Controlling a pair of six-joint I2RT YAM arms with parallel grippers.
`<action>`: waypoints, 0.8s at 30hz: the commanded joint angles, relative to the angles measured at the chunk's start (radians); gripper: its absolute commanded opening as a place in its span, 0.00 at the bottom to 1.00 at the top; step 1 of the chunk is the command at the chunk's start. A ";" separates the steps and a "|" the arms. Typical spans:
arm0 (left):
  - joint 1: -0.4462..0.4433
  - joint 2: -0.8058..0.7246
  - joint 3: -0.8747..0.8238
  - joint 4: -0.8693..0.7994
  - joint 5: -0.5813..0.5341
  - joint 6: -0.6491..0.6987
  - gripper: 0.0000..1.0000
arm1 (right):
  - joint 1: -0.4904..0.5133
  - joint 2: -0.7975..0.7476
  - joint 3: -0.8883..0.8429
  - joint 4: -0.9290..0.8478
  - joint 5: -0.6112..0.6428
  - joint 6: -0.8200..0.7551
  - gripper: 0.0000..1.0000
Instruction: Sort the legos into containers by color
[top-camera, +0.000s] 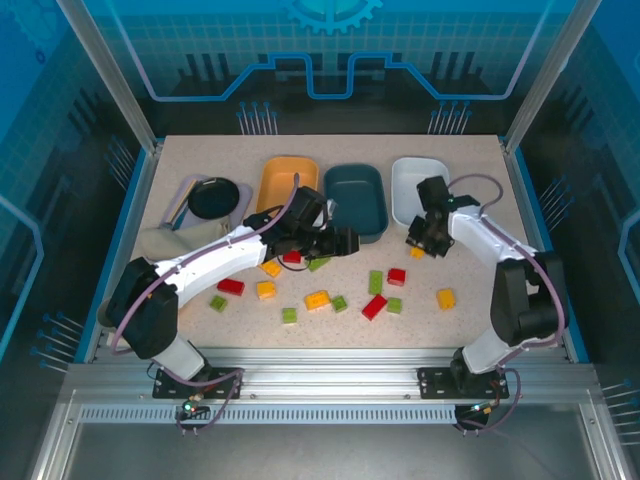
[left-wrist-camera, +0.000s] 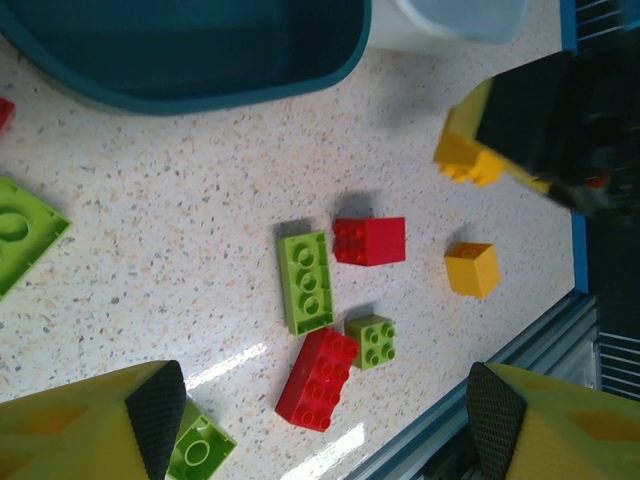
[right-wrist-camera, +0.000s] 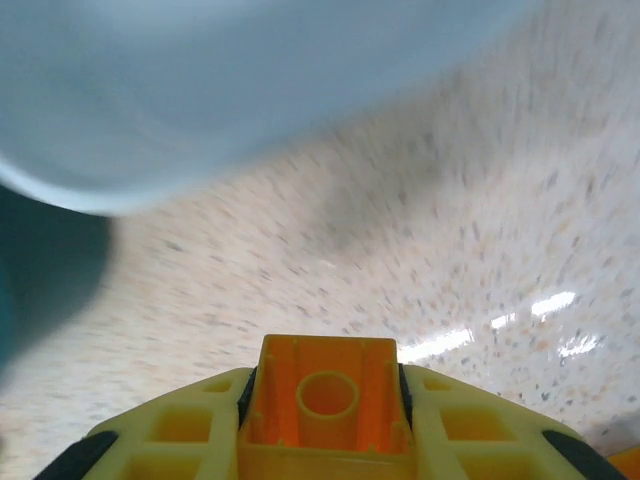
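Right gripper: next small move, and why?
Probably lift straight up. The right gripper is shut on a yellow-orange brick low over the table, beside the white tub; it needs height to clear any tub rim.

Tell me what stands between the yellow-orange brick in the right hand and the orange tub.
The dark teal tub lies directly between the yellow-orange brick, held in the shut right hand, and the orange tub. The open left hand hovers just in front of the teal tub, close to that path.
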 joint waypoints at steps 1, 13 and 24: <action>0.018 -0.030 0.067 -0.034 -0.030 -0.007 0.78 | 0.000 -0.016 0.108 -0.041 0.079 -0.092 0.23; 0.121 0.021 0.178 -0.071 -0.003 -0.083 0.78 | -0.097 0.556 0.634 -0.161 -0.031 -0.181 0.29; 0.152 -0.044 0.211 -0.212 -0.101 -0.092 0.78 | -0.091 0.547 0.744 -0.197 -0.061 -0.191 0.68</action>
